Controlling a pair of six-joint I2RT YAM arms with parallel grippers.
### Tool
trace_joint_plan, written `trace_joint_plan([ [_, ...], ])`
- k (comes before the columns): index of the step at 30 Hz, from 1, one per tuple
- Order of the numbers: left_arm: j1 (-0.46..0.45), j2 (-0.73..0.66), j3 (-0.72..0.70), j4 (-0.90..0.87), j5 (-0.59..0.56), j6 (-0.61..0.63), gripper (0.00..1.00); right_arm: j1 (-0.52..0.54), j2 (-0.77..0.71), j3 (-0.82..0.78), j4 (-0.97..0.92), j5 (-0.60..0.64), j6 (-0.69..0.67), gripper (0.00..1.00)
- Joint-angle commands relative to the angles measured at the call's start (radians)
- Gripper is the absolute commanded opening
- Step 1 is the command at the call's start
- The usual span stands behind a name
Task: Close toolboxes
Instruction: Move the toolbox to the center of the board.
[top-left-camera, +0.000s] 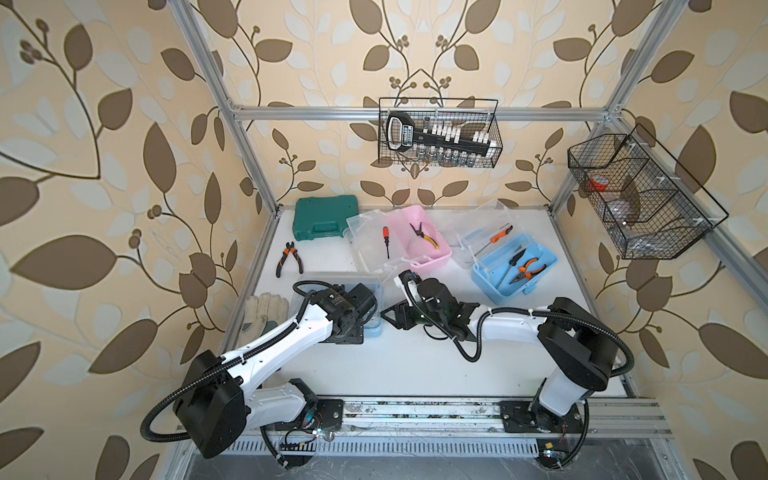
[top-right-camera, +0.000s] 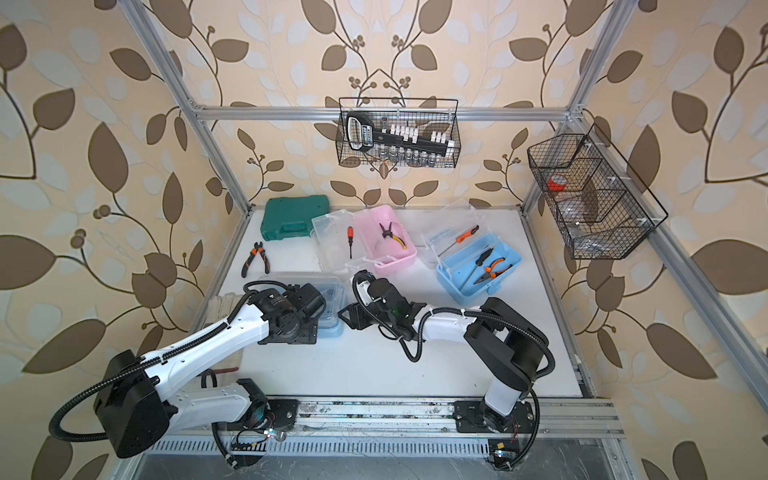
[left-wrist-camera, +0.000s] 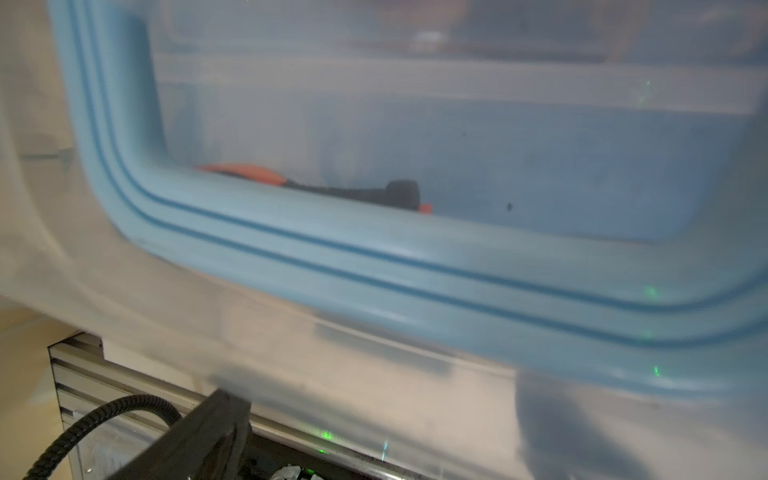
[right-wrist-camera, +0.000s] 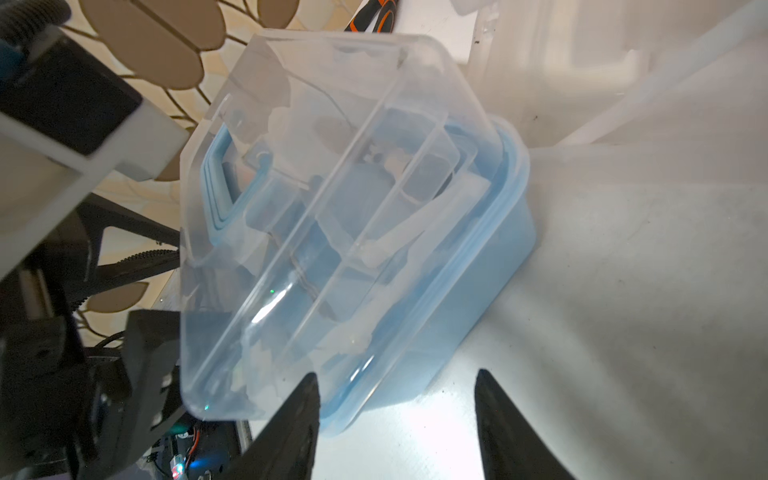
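Nearest the arms, a light blue toolbox (right-wrist-camera: 457, 316) sits toward the left of the white table (top-left-camera: 415, 365), mostly hidden under the left gripper (top-left-camera: 365, 307) in both top views. Its clear lid (right-wrist-camera: 316, 166) is down over the base but tilted, and one side appears raised off the rim. The left wrist view shows the box's blue U-shaped handle (left-wrist-camera: 374, 266) close up. The left gripper's jaws are wide open. The right gripper (right-wrist-camera: 395, 374) hovers just beside the box's corner, its jaws spread apart and holding nothing.

Farther back, the pink toolbox (top-left-camera: 432, 249) lies open, with yellow-handled pliers (top-left-camera: 424, 236) inside and a red screwdriver (top-left-camera: 386, 241) on its laid-back lid. To the right, a second light blue toolbox (top-left-camera: 498, 291) is open too and holds orange pliers (top-left-camera: 528, 270). A dark green case (top-left-camera: 326, 218) sits shut at the back left.
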Motion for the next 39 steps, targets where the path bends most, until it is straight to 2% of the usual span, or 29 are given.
trace_joint_plan([
  [1,0.063,0.016,0.048,0.179,-0.060,0.002,0.99,0.003,0.037,0.041,0.018,-0.022,-0.005,0.57],
  [11,0.120,0.026,0.105,0.183,-0.052,0.072,0.99,0.006,0.137,0.149,0.018,-0.054,0.007,0.57],
  [23,0.119,-0.101,0.099,0.171,0.011,0.102,0.99,0.021,0.223,0.229,0.042,-0.120,0.014,0.57],
  [32,0.118,-0.178,0.165,0.135,0.111,0.136,0.99,-0.010,-0.011,0.080,-0.137,0.096,0.011,0.58],
  [36,0.116,-0.211,0.202,0.143,0.170,0.144,0.99,-0.120,-0.155,-0.033,-0.142,0.083,0.063,0.59],
  [39,0.109,-0.215,0.215,0.165,0.223,0.143,0.99,-0.206,-0.227,-0.059,-0.193,0.091,0.054,0.60],
])
